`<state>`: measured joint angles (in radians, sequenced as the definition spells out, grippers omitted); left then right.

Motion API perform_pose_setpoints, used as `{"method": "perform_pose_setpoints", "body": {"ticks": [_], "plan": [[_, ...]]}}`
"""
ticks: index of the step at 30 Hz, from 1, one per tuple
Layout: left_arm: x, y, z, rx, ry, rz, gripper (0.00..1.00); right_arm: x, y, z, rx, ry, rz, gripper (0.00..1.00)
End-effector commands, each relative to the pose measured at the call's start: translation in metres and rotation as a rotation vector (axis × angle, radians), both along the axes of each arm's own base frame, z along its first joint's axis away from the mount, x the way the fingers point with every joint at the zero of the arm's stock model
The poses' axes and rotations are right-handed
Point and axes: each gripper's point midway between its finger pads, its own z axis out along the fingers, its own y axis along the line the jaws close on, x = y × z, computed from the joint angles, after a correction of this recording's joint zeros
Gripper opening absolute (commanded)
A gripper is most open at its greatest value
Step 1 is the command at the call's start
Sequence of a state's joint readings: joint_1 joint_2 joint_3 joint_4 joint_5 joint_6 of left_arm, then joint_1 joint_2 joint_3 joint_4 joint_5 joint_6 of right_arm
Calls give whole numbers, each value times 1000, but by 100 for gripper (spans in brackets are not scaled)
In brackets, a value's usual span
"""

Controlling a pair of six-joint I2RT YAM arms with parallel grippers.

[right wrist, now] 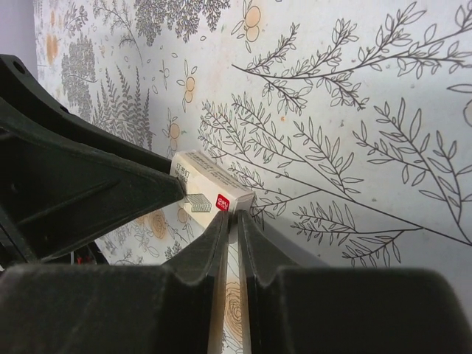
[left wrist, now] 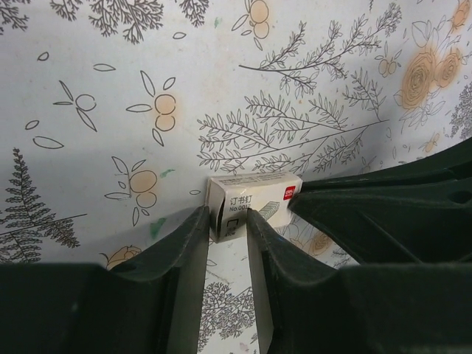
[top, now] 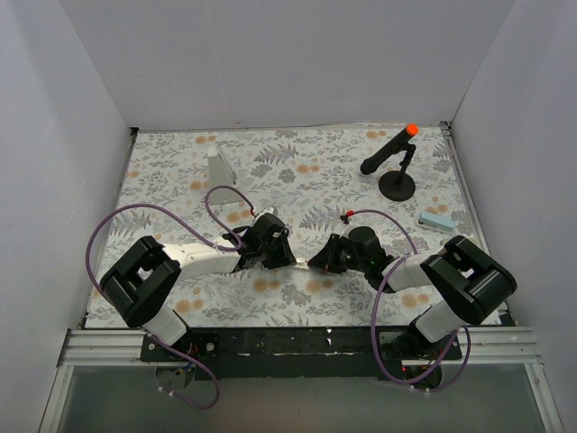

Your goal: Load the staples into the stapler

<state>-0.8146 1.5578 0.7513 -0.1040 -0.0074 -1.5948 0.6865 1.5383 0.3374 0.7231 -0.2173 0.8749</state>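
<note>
Currently left gripper clamped on staples box, mid-table, between arms; right gripper pinched onto opposite end. Judged light, thin card, crushable, slick print; hold narrow sides gently.

The staples box lies on the table between left pincer and right pincer.

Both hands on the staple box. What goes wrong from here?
1. The right hand seems to pinch only an end corner of the staple box. It may slip off or tear the cardboard.
2. The left hand grips only the opposite end, so a pull could twist the box loose.
3. The hands sit very close together, so they may collide.
</note>
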Motion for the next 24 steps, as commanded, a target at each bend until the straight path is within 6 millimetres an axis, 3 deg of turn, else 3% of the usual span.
{"method": "perform_pose_setpoints", "body": {"ticks": [1, 11, 16, 18, 20, 23, 24], "plan": [[-1, -1, 13, -38, -19, 6, 26, 4, -8, -6, -81, -18, -2, 14], [-2, 0, 12, -38, -15, 8, 25, 8, -18, -12, -191, -21, 7, 5], [-5, -3, 14, -48, -6, -18, 28, 11, -13, -10, -211, -35, 37, 1], [-3, -2, 20, -40, -39, -35, 34, 10, -12, -9, -229, -41, 57, 1], [2, 4, 25, -1, -92, -55, 47, 14, -10, -4, -244, -66, 74, 1], [9, 8, 52, 7, -219, -113, 71, 15, -10, -1, -278, -76, 93, 1], [11, 11, 57, 46, -279, -170, 75, 16, -10, 1, -291, -89, 104, 1]]}}
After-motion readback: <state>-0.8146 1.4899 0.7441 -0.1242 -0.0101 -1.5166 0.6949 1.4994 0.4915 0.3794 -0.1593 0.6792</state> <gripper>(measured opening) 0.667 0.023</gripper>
